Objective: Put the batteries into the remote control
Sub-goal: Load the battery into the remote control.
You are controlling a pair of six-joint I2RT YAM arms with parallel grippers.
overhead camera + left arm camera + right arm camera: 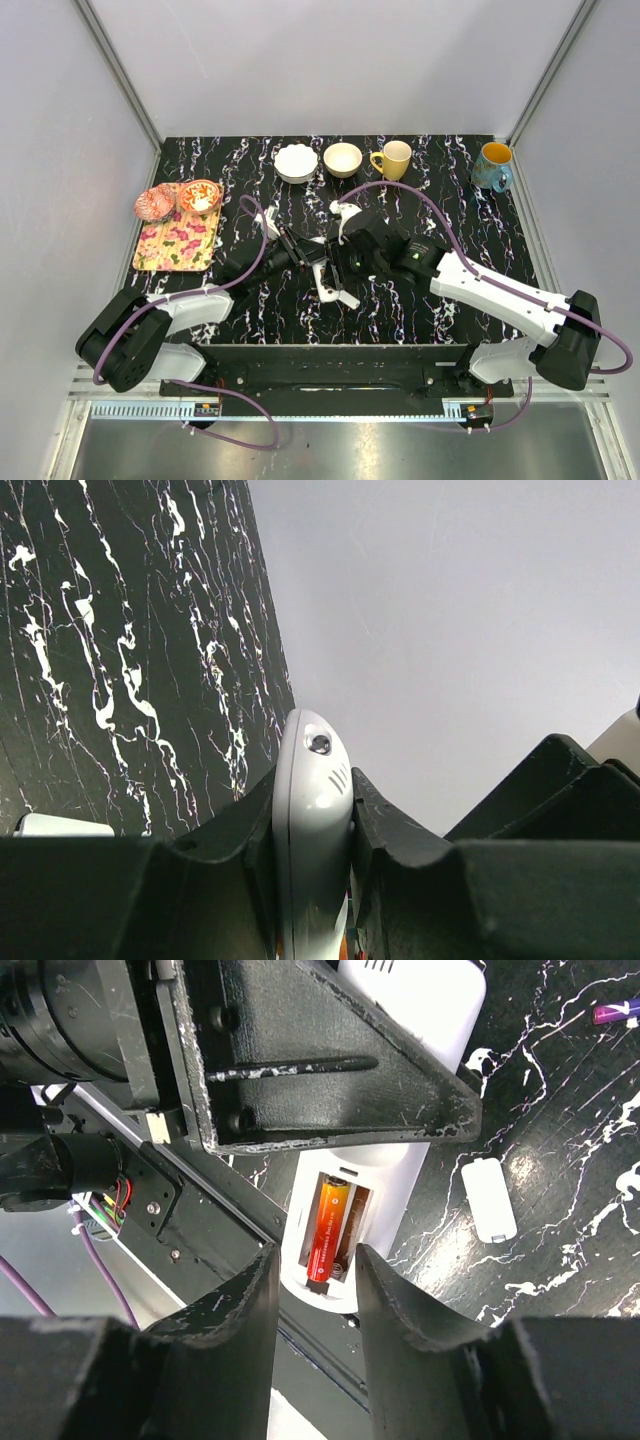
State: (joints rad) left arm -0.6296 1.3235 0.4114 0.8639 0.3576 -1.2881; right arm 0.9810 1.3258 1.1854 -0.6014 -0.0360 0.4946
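- Remote control: the left jaws are clenching it edge-on, with its rounded end poking out past the left fingers. We are judging that it is being held clear of the worktop.
- Battery bay: it is lying open and facing the right wrist camera. A reddish-orange battery is sitting in one slot, and we are reading the slot beside it as empty.
- Right jaws: they are standing apart, grasping nothing, and hovering just over the near end of the bay, straddling that battery's tip.
- White cover piece: it is lying flat on the worktop, just beside the remote control.
- Purple battery: it is lying on the worktop beyond the cover piece, well apart from the remote control.
- Governing relation: the bay's long axis is running straight away from the right jaws, parallel to the seated cell. The purple battery is lying off to their far side and crosswise to that axis. We are judging the right arm to be the free and nearer one for fetching it.
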